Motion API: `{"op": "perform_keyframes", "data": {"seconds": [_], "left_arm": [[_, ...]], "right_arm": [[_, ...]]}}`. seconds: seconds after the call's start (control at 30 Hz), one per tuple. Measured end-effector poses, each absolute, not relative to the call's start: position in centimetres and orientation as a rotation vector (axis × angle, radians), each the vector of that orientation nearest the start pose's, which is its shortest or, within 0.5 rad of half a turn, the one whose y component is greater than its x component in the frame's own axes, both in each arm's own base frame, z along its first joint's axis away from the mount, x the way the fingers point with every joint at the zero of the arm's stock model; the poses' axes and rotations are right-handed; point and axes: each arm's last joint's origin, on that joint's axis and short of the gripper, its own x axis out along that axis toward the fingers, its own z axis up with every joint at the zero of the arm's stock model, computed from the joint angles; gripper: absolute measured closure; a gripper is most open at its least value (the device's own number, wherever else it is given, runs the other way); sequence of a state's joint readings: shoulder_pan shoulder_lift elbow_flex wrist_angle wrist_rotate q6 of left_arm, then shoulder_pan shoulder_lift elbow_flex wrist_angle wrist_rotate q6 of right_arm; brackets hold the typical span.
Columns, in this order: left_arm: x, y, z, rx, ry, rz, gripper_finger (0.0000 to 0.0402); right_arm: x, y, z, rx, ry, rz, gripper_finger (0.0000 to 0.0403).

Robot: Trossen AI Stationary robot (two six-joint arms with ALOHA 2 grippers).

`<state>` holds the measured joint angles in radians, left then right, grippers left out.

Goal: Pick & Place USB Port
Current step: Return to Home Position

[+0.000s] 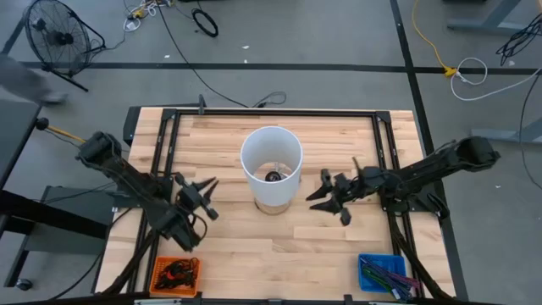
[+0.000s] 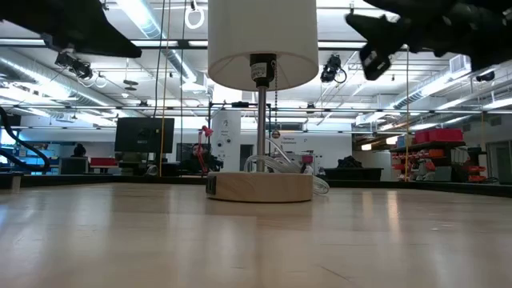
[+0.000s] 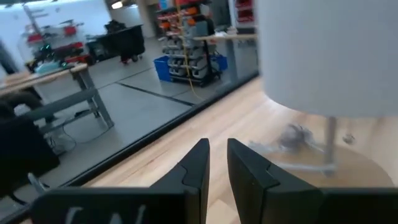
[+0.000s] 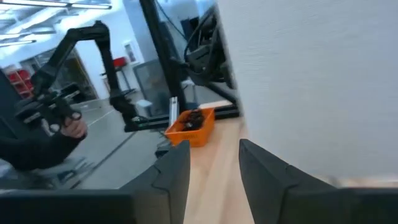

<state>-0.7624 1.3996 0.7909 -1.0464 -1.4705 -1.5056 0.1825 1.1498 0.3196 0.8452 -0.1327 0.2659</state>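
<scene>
**At the bins, sorting looks finished; only the retreat is left**

Black cables (image 1: 178,271) lie in the orange bin (image 1: 156,276) at the left arm's near corner. Dark and coloured pens (image 1: 383,273) lie in the blue bin (image 1: 381,257) at the right arm's corner. No loose cable shows on the table (image 1: 279,246). The lamp (image 1: 271,152) stands mid-table, and I cannot tell whether anything is plugged into its base.

The left gripper (image 3: 217,146) hangs above the wood just left of the lamp, its fingers a narrow slit apart and holding nothing. The right gripper (image 4: 214,149) hangs just right of the shade, fingers parted wider and also empty.

The picking and placing appears done. What remains, as I judge it, is for both arms to fold back from the lamp to rest without clipping the shade.
</scene>
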Motion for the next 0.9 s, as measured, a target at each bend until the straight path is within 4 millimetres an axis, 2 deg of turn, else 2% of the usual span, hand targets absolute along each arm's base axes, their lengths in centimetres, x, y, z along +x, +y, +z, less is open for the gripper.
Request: {"op": "perform_keyframes", "data": {"seconds": [0.13,0.23,0.33,0.47,0.67,0.9], "left_arm": [[16.6,-10.1,19.5,0.053,0.11,0.868,0.0342],[16.5,-8.9,19.2,0.029,0.104,0.917,0.0342],[16.9,-8.0,19.1,0.062,0.151,0.963,0.0342],[17.8,-6.3,19.5,0.054,0.153,1.056,0.0342],[18.7,-3.4,19.3,0.057,0.194,1.213,0.0342],[18.7,-3.2,18.5,0.142,0.306,1.199,0.0342]], "right_arm": [[19.0,2.7,19.1,0.252,-0.013,0.249,0.0266],[17.1,1.7,18.6,0.246,-0.133,0.243,0.0266],[15.5,0.8,17.5,0.248,-0.187,0.246,0.0266],[15.3,-0.2,18.4,0.208,-0.236,0.308,0.0266],[15.0,-2.0,18.0,0.194,-0.208,0.261,0.0266],[15.1,-2.1,17.5,0.251,-0.144,0.27,0.0266]]}}
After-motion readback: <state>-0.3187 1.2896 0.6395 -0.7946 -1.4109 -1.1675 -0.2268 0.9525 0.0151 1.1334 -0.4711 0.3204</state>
